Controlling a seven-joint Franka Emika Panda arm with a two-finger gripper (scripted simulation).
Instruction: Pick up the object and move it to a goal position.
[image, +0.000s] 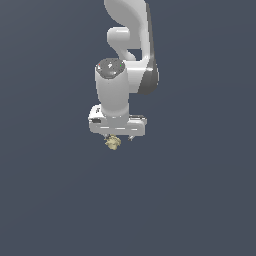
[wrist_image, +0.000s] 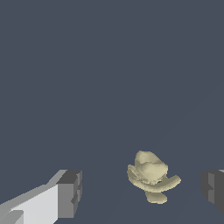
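The object (image: 113, 143) is a tiny lumpy pale yellow-beige thing on the dark grey floor, just below the white gripper (image: 119, 137) in the exterior view. In the wrist view the object (wrist_image: 151, 176) lies between the two grey fingertips (wrist_image: 70, 194), closer to the one at the frame's right edge. The jaws stand wide apart and touch nothing. The gripper (wrist_image: 142, 190) points straight down over the object. Its fingers are mostly hidden behind the hand in the exterior view.
The white arm (image: 127, 45) rises behind the gripper toward the top of the exterior view. The floor (image: 200, 200) is plain dark grey all round, with no other object or marker in view.
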